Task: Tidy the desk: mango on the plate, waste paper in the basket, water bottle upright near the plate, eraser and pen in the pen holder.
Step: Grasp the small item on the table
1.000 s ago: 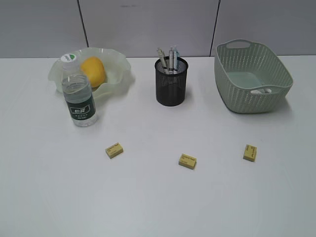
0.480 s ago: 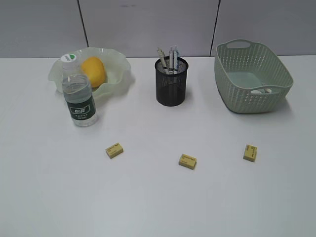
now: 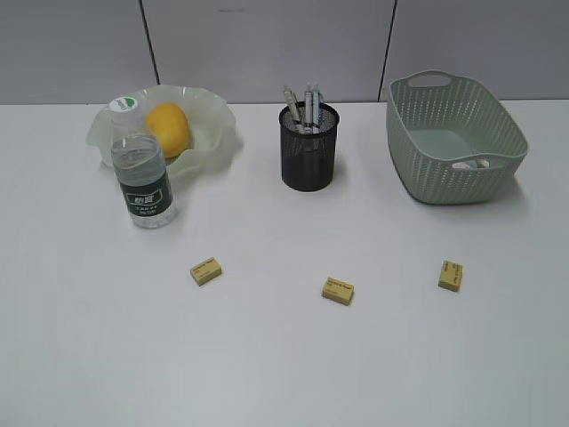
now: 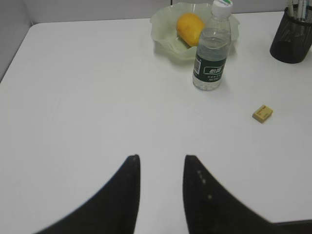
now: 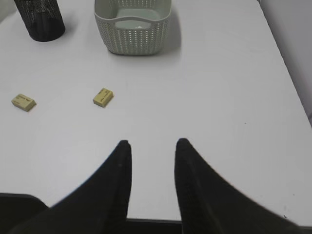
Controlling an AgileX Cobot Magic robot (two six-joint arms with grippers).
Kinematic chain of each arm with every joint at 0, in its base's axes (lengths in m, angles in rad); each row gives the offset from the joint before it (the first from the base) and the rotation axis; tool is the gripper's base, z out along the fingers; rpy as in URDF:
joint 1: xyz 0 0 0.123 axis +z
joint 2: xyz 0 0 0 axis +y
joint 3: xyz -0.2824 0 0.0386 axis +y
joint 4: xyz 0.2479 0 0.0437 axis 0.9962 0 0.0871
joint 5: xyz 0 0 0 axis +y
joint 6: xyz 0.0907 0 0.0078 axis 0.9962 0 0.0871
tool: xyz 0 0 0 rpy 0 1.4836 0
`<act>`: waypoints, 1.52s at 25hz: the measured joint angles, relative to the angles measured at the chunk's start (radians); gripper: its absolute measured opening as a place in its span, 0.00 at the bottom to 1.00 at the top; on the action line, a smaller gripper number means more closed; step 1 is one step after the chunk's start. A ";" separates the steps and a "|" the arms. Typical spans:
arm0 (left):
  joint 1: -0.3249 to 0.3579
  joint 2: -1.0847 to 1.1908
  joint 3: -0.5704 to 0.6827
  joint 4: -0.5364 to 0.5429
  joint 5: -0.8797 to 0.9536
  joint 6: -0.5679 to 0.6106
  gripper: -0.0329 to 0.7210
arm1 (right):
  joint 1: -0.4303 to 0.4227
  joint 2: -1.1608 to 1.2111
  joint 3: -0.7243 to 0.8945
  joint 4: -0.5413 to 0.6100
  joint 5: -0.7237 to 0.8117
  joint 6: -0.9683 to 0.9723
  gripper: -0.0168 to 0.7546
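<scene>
Lying flat on the white tabletop (image 3: 284, 356) are three small yellow erasers, the work left: the left eraser (image 3: 205, 270) in front of the water bottle (image 3: 141, 169), the middle eraser (image 3: 338, 290) in front of the pen holder (image 3: 309, 147), the right eraser (image 3: 450, 275) in front of the basket (image 3: 453, 138). Each looks light, stiff and slightly grippy; I judge a pinch across the short sides safest. Mango (image 3: 168, 129) sits in the plate (image 3: 213, 124), with the bottle upright just in front of it. Pens (image 3: 305, 105) stand in the holder, and a pale scrap, probably the waste paper (image 3: 480, 163), shows inside the basket. Left claw (image 4: 161, 165) and right claw (image 5: 152, 148) both hover with jaws apart, holding nothing. Smooth, bare tabletop; grey panelled wall (image 3: 267, 44) behind.
</scene>
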 joint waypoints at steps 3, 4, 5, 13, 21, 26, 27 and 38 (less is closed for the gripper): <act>0.000 0.000 0.000 0.000 0.000 0.000 0.36 | 0.000 0.000 0.000 0.001 -0.001 0.000 0.36; 0.000 0.000 0.000 0.000 0.000 0.000 0.36 | 0.000 0.000 0.000 0.002 -0.001 0.000 0.36; 0.000 0.000 0.000 0.001 0.000 0.000 0.35 | 0.000 0.000 0.000 0.005 -0.001 0.000 0.36; 0.000 0.000 0.000 0.001 0.000 0.000 0.35 | 0.000 0.000 0.000 0.055 -0.002 0.000 0.36; 0.000 0.000 0.000 0.001 0.000 0.000 0.35 | 0.000 0.000 0.000 0.061 -0.003 0.000 0.74; 0.000 0.000 0.000 0.001 0.000 0.000 0.35 | 0.000 0.000 0.000 0.061 -0.003 0.000 0.87; 0.000 0.000 0.000 0.001 0.000 0.000 0.35 | 0.000 0.000 0.000 0.061 -0.003 0.000 0.87; 0.000 0.000 0.000 0.001 0.000 0.000 0.35 | 0.000 0.000 0.000 0.062 -0.005 0.000 0.63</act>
